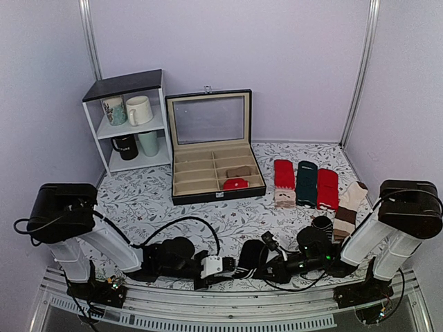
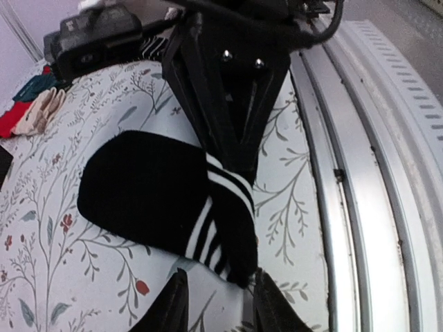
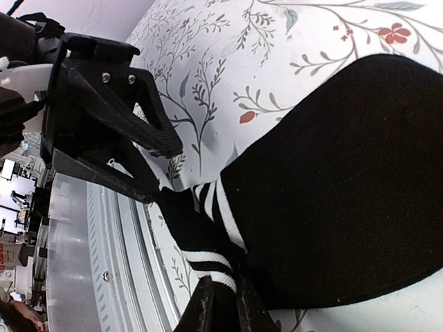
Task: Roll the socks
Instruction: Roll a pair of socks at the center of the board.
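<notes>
Short black fabric ankle socks with white cuff bands point(image 2: 145, 194): flat at the near edge of the floral-patterned bench point(image 1: 138, 200).
Right gripper point(image 3: 225, 301): pinched onto the cuff.
Left gripper point(image 2: 218, 297): narrowly parted, astride the cuff corner.
Black glass-lidded box point(image 1: 218, 196), open: red bundle point(image 1: 235, 184) and tan bundle point(image 1: 240, 170) in adjoining right-hand compartments.
White shelf unit point(image 1: 124, 86): four mugs point(image 1: 138, 109).

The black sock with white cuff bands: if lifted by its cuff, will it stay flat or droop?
Probably droops: the black sock is soft fabric, its cuff bunching where the right gripper pinches it. Likely light for its size, since it lies thin and flat. Pushed, it would likely wrinkle rather than slide.
</notes>
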Tool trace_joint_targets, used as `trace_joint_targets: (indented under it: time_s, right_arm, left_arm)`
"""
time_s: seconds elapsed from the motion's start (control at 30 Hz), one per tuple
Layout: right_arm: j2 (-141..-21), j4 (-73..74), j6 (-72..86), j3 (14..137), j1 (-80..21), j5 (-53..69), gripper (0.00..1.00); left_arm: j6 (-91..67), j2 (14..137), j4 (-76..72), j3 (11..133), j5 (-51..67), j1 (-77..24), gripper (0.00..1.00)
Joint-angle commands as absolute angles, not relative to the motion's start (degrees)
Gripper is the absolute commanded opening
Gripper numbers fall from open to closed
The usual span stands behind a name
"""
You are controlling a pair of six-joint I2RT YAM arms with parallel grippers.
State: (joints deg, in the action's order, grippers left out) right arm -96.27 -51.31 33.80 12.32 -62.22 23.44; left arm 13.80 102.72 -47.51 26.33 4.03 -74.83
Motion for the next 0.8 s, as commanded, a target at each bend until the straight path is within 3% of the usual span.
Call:
trace_joint_targets:
  time_s: [0.0,0.37,0.77]
  right_arm:
    - [-97.8,-37.5,32.5,11.3,-62.5,25.2,0.11]
    - [-95.8,-35.2,32.3,11.8,-62.5,24.6,0.11]
    - [-95.1,-34.7,32.3,11.8,-62.5,24.6,0.11]
  left_arm:
    - [18.6,105.1,-57.5,26.9,4.3,-74.5,0.34]
    - [19.3,107.0,-54.5,28.5,9.0,-75.0,0.35]
    - [18.7,111.0,-52.5,29.9,2.8,-77.2,0.35]
